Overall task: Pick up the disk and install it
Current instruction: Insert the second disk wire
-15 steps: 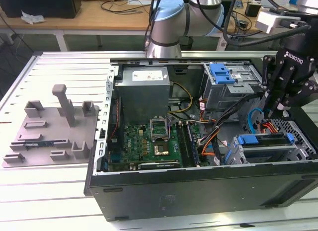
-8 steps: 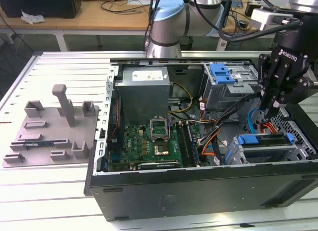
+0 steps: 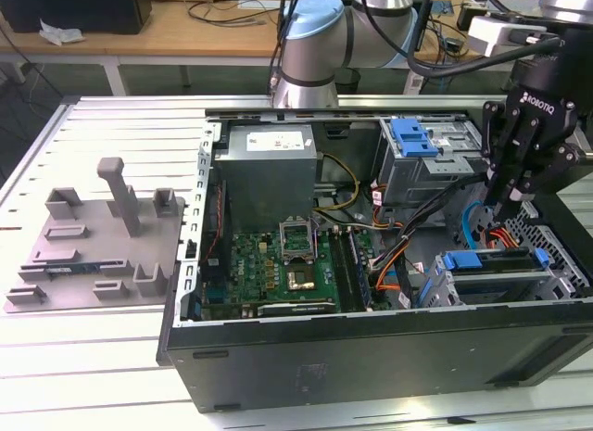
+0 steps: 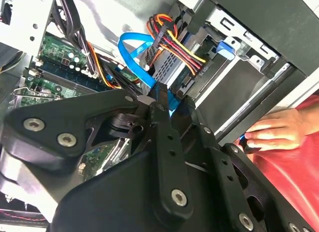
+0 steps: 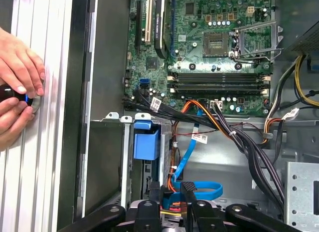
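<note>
The disk (image 3: pixel 496 272), grey metal with a blue bracket (image 5: pixel 146 144), sits in the lower drive bay at the front corner of the open computer case, on the exterior view's right. My gripper (image 3: pixel 511 207) hangs just above and behind it, over the blue data cable (image 5: pixel 199 188) and the red-yellow power wires (image 4: pixel 174 40). In both wrist views the fingers (image 5: pixel 154 204) are drawn close together with nothing between them, and the gripper (image 4: pixel 158 95) touches neither disk nor cables.
A grey drive cage with a blue latch (image 3: pixel 412 139) stands behind the gripper. The motherboard (image 3: pixel 278 264) and power supply (image 3: pixel 269 162) fill the case's left half. A grey fixture plate (image 3: pixel 102 241) lies on the exterior view's left. A person's hands (image 5: pixel 20 82) rest on the table beside the case.
</note>
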Robot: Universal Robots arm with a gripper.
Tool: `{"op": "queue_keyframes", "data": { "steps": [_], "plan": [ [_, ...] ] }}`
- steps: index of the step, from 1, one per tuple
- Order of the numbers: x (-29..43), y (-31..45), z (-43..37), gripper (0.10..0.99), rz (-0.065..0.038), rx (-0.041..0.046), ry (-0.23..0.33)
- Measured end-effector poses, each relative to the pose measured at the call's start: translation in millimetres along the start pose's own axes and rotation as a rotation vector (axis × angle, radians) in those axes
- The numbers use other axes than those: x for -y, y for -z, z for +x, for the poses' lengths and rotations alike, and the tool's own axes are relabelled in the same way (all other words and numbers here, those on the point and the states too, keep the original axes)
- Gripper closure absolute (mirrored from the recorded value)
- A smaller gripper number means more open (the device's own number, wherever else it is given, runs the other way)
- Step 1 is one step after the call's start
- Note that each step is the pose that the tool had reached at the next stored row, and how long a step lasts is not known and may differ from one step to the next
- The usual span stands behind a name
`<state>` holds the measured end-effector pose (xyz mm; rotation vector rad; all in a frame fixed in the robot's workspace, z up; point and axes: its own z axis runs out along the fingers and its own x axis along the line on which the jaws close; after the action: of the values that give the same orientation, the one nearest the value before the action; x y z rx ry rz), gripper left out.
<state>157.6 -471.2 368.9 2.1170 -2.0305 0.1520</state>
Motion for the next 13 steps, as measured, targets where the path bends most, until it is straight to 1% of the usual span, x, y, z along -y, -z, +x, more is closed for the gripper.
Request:
{"op": "queue_keyframes", "data": {
  "steps": [3, 7, 8, 9, 10, 11, 13],
  "plan": [
    [1.7, 0.1, 0.2, 0.784, -0.002, 0.0004, -0.004],
    [2.1, 0.0, 0.4, 0.784, -0.005, 0.0014, -0.017],
    [2.1, 0.0, 0.4, 0.8, -0.006, 0.0016, -0.02],
    [2.1, -0.1, 0.4, 0.867, -0.006, 0.0017, -0.023],
    [2.1, -0.1, 0.3, 0.867, -0.007, 0.002, -0.026],
    [2.1, -0.2, 0.4, 0.922, -0.008, 0.0023, -0.03],
    [2.1, -0.2, 0.3, 0.922, -0.01, 0.003, -0.038]
  ]
}}
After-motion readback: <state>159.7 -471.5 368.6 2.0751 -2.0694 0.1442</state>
